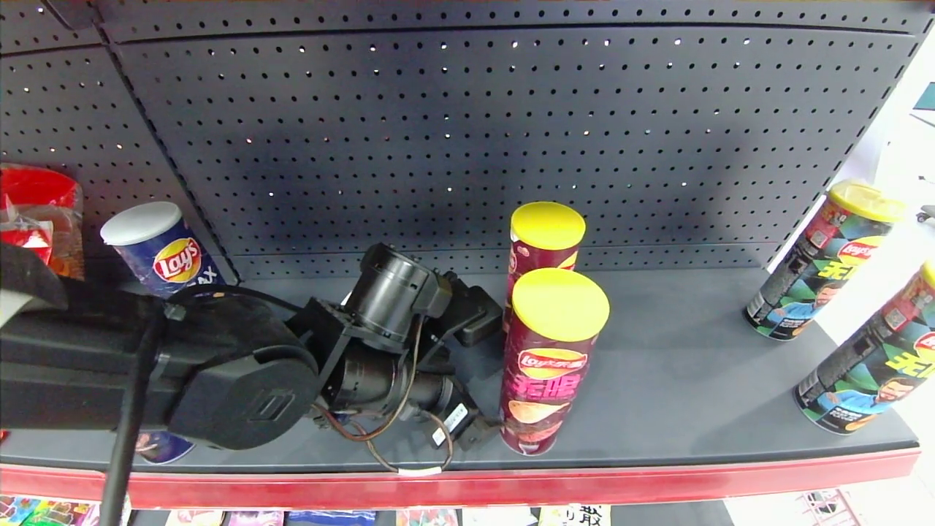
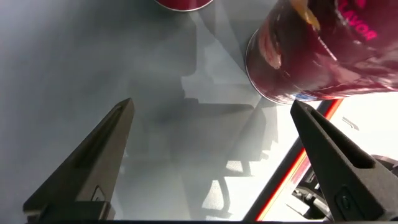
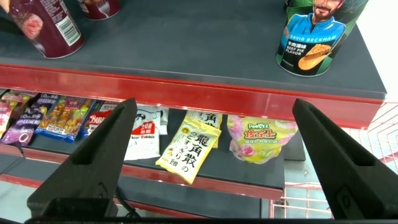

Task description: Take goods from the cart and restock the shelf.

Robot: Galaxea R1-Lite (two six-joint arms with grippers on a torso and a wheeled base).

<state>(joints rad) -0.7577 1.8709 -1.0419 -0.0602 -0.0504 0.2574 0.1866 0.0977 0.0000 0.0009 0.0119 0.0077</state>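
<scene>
**Both tools wide open, both empty; chip cans standing on the shelf**

Landmark = front maroon chip can (image 1: 551,365): yellow lid, upright, near the red front lip (image 1: 621,478) of the shelf (image 1: 679,380).

- Far left of it: red snack packs (image 1: 33,212) against the pegboard back (image 1: 467,131).
- Back-left of it, well apart: blue chip can (image 1: 162,252), white lid, upright.
- Between the blue chip can and the landmark: left arm (image 1: 219,372) lies low over the shelf, with its wrist end just left of the landmark's base.
- Left tool (image 2: 212,106): fingers spread wide, nothing between them, bare shelf surface in the gap. The landmark's base sits just past one fingertip. I can't tell whether they touch.
- Directly behind the landmark: rear maroon chip can (image 1: 546,241), same yellow lid, upright and close. I can't tell whether the two touch.
- Right of the landmark, well apart: two dark cans with yellow lids at the shelf's right end. The rear dark can (image 1: 818,267) is nearer the pegboard back and the front dark can (image 1: 869,365) is nearer the lip. Both are standing.
- Right tool (image 3: 214,102): fingers spread wide, holding nothing. It is out in front of the red front lip, lined up between the landmark and the front dark can.
- Below the lip: lower shelf (image 3: 249,180) with snack bags, including a yellow bag (image 3: 189,146) and a pink-green bag (image 3: 261,134).
</scene>
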